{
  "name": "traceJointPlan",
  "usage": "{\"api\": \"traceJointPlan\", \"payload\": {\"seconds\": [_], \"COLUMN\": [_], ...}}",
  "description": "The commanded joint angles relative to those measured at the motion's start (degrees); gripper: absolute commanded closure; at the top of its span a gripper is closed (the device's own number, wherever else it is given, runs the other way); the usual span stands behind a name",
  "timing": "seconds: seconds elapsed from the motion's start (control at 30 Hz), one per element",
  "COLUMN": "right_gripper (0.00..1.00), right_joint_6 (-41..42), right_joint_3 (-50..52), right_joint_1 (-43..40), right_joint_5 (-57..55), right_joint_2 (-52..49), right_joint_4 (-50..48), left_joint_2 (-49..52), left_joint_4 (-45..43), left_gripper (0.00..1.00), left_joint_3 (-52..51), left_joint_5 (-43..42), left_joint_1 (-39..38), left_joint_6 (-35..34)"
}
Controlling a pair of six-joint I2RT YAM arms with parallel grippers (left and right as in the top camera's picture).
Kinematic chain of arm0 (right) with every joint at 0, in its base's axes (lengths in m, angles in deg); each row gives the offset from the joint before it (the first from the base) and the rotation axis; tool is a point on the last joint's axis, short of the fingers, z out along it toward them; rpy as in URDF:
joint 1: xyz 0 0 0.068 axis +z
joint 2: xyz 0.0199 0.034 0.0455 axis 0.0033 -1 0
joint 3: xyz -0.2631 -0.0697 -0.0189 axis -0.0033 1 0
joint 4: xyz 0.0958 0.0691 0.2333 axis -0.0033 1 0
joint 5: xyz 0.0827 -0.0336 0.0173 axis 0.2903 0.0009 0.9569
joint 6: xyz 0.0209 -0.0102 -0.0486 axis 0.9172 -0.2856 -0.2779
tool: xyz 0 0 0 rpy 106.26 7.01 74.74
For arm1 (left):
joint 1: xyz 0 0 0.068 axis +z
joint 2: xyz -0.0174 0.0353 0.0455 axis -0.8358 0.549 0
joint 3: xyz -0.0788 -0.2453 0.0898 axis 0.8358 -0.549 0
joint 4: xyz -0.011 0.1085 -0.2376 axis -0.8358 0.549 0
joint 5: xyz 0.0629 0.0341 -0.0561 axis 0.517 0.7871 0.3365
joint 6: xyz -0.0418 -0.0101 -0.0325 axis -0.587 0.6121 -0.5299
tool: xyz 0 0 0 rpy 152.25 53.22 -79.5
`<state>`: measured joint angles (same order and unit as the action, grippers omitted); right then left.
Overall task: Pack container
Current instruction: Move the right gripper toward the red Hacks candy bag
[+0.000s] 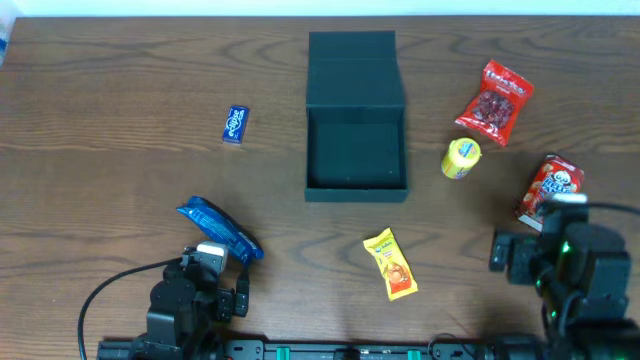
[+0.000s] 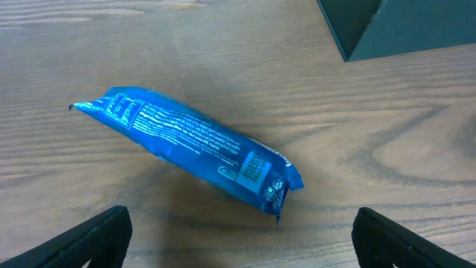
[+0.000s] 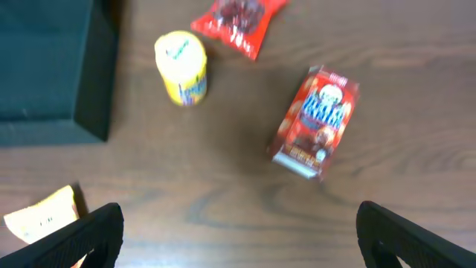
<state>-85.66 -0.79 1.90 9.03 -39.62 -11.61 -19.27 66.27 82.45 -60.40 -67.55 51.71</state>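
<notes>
The dark teal-black container (image 1: 355,150) stands open at the table's middle back, its flap lid (image 1: 352,58) folded away behind it; a corner shows in the left wrist view (image 2: 401,30) and a wall in the right wrist view (image 3: 52,82). A blue packet (image 1: 218,228) lies just ahead of my left gripper (image 2: 238,246), which is open and empty; the packet is in the middle of the left wrist view (image 2: 193,145). My right gripper (image 3: 238,242) is open and empty, short of a red box (image 3: 316,123).
A small blue packet (image 1: 235,125) lies left of the container. A red bag (image 1: 494,102), a yellow tub (image 1: 461,158) and the red box (image 1: 548,188) lie to the right. A yellow packet (image 1: 390,264) lies in front of the container.
</notes>
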Motion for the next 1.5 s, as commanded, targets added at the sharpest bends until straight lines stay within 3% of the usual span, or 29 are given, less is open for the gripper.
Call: {"api": "traceJointPlan", "payload": {"seconds": [0.0, 0.1, 0.23, 0.53, 0.73, 1.17, 1.47], "right_gripper": [0.01, 0.01, 0.01, 0.01, 0.01, 0.01, 0.01], "right_joint_6": [-1.0, -1.0, 9.2, 13.8, 17.4, 24.1, 20.7], "right_joint_3": [-5.4, -8.1, -8.5, -8.5, -8.6, -22.9, -39.6], "right_joint_1": [0.2, 0.2, 0.2, 0.2, -1.3, -5.5, -7.9], "right_joint_5": [-1.2, -1.2, 5.5, 6.4, 4.5, 5.3, 5.2], "right_joint_2": [-4.1, -6.7, -7.3, -7.8, -13.6, -39.5, -57.6], "right_joint_4": [0.0, -0.1, 1.2, -0.3, 1.0, 1.5, 1.5], "left_joint_2": [-0.4, -0.4, -0.4, -0.4, -0.4, -0.4, -0.4], "left_joint_4": [1.2, 1.2, 1.2, 1.2, 1.2, 1.2, 1.2], "left_gripper": [0.05, 0.05, 0.05, 0.05, 0.05, 0.04, 0.05], "left_joint_3": [-2.4, -2.4, -2.4, -2.4, -2.4, -2.4, -2.4], "left_joint_5": [-0.5, -0.5, -0.5, -0.5, -0.5, -0.5, -0.5], "left_joint_1": [0.4, 0.4, 0.4, 0.4, 0.4, 0.4, 0.4], "left_joint_6": [-0.4, -0.4, -0.4, -0.4, -0.4, -0.4, -0.4]}}
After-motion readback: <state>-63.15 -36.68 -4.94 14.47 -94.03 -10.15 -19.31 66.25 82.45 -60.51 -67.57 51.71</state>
